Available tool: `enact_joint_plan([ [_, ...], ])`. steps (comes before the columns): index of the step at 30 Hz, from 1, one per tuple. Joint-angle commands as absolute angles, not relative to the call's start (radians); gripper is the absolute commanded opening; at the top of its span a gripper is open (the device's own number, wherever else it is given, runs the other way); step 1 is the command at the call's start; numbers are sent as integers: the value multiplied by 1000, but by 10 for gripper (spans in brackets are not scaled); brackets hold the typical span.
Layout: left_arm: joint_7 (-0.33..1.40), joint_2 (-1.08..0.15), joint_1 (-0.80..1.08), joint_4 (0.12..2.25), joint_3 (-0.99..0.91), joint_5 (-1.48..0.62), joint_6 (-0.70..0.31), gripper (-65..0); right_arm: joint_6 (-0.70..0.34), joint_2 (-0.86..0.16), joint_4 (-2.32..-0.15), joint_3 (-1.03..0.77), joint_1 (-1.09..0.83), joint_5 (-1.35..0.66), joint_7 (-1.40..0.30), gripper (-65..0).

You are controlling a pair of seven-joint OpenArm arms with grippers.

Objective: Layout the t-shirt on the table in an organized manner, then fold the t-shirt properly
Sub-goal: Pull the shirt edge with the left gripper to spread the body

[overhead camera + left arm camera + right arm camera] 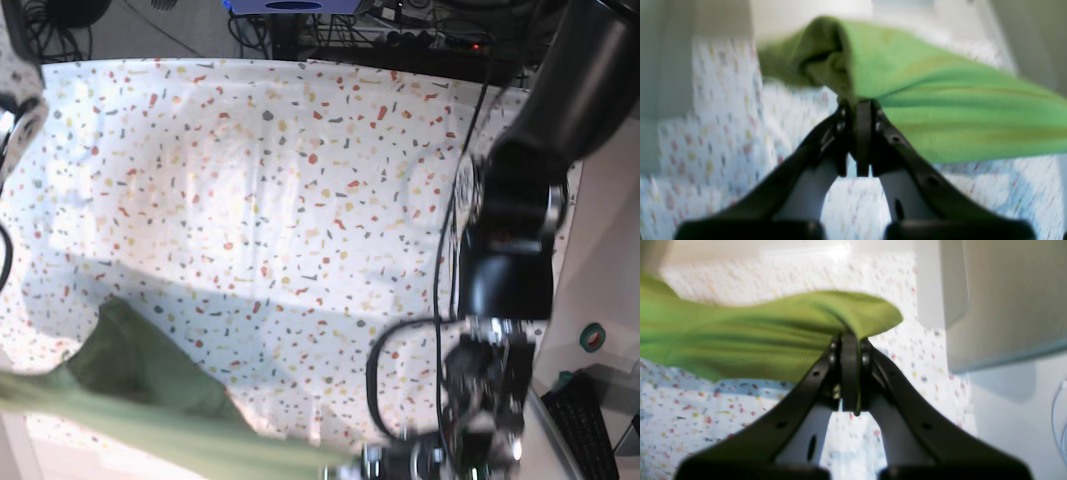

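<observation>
Over the flecked tabletop (250, 180), shirt (940, 100) stretched aloft, pinched in both grippers' closed jaws, left (863, 104) and right (849, 337); not yet laid out, folding all ahead.

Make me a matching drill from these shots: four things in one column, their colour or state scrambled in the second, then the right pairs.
Things:
1. t-shirt
2. table
3. left gripper
4. roll of tape

Colour or state:
A. white cloth with coloured flecks
B. green ring beside the table's edge
C. olive-green, stretched between both grippers
D. shut on a pinch of fabric

Pairs: 1-C, 2-A, 3-D, 4-B. The right gripper is likewise shut on the t-shirt.
</observation>
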State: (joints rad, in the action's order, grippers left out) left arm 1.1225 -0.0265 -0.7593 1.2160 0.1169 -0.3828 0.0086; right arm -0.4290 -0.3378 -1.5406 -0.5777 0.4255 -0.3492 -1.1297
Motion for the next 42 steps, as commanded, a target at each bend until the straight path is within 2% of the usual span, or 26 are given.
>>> enact_joint_plan([
  [1, 1127, -30, -746, 1250, 114, -374, 12, -650, -427, -335, -1578, -581, 395, -348, -1121, -650],
  [5, 1135, -79, -513, 1282, 117, -374, 12, -650, -427, -248, -1595, -579, 179, -346, -1035, -650],
  [9, 1078, -91, -361, 1227, 119, -372, 12, -650, -427, -186, -1471, -576, 25, -343, -849, -650],
  [17, 1015, -120, -334, 1129, 294, -374, 12, -650, -427, -185, -1283, -576, -42, -343, -733, -650],
  [18, 1015, -120, -334, 1138, 302, -374, 12, -592, -427, -185, -1280, -576, -42, -343, -733, -650],
  [20, 1012, -119, -334, 1175, 303, -381, 5, -375, -427, -185, -1280, -576, -42, -343, -733, -650],
  [22, 975, -117, -326, 1233, 303, -383, 5, -193, -427, -185, -1280, -576, -42, -343, -730, -650],
  [24, 915, -117, -300, 1310, 303, -384, 5, -71, -427, -185, -1282, -576, -42, -343, -730, -650],
  [25, 895, -120, -282, 1356, 302, -384, 5, -53, -427, -185, -1285, -576, -42, -343, -733, -650],
  [30, 885, -124, -110, 1593, 150, -384, 2, -49, -427, -185, -1287, -576, -42, -343, -733, -650],
  [34, 886, -125, 58, 1695, -25, -438, -122, -51, -427, -183, -1287, -576, -42, -343, -733, -650],
  [35, 886, -125, 87, 1699, -54, -447, -127, -61, -427, -183, -1287, -578, -42, -343, -733, -650],
  [36, 886, -127, 111, 1699, -76, -449, -127, -87, -427, -183, -1287, -578, -42, -343, -733, -650],
  [39, 881, -157, 160, 1672, -53, -460, -127, -229, -427, -183, -1287, -578, -42, -343, -733, -650],
  [42, 877, -159, 166, 1626, -19, -460, -127, -304, -427, -183, -1287, -578, -42, -343, -734, -650],
])
